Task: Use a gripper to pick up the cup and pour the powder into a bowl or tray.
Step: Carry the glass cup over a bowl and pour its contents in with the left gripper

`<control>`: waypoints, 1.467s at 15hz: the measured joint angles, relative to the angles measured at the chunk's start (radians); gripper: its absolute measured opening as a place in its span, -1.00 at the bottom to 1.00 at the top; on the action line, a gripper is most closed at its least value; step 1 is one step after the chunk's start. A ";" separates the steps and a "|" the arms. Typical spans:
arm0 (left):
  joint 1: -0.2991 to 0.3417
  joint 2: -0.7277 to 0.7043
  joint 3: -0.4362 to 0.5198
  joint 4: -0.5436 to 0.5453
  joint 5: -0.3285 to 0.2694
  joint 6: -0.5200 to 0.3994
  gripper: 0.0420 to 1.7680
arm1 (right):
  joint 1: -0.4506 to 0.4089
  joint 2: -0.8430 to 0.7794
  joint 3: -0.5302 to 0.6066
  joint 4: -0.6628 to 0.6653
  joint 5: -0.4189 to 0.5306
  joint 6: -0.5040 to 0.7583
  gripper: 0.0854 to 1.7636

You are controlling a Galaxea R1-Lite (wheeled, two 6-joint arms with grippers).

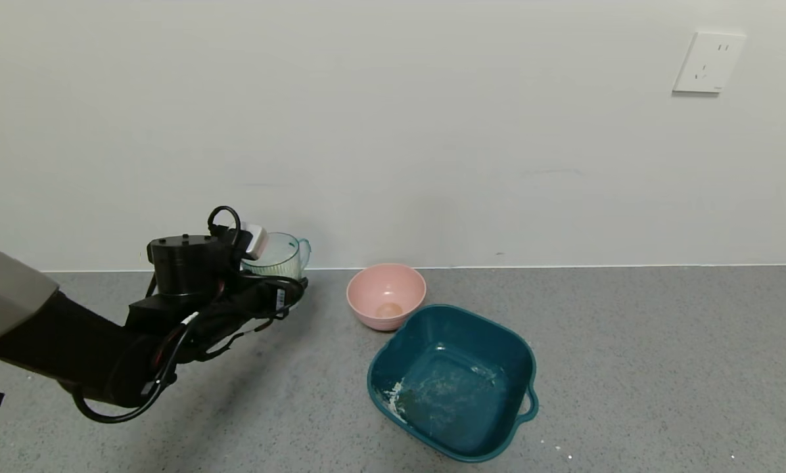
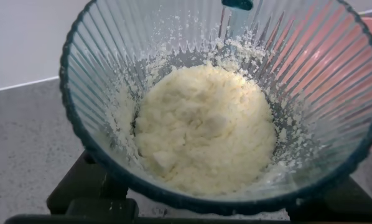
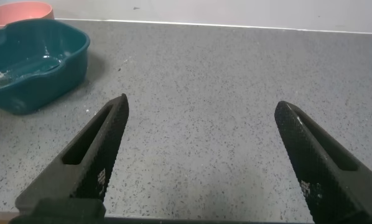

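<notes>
Left gripper (image 1: 281, 289): we see our arm reach in from the lower left of the frame, gripper clenched around the cup (image 1: 276, 256).
Cup: upright, left of the pink bowl (image 1: 386, 295), powder (image 2: 204, 127) inside.
Right gripper (image 3: 201, 155): fingers spread wide above the bench (image 1: 629, 361).

The left arm reaches in from the near left toward the far wall, its black wrist roughly level. The left gripper (image 1: 286, 289) appears clamped round the cup (image 1: 276, 256), though its fingers are mostly hidden. The right gripper (image 3: 201, 155) is held well above the counter, its fingers (image 3: 93, 155) spread wide apart.
</notes>
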 joint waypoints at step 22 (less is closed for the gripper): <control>-0.178 0.103 -0.354 0.314 0.347 0.471 0.46 | 0.000 0.000 0.000 0.000 0.000 0.000 0.94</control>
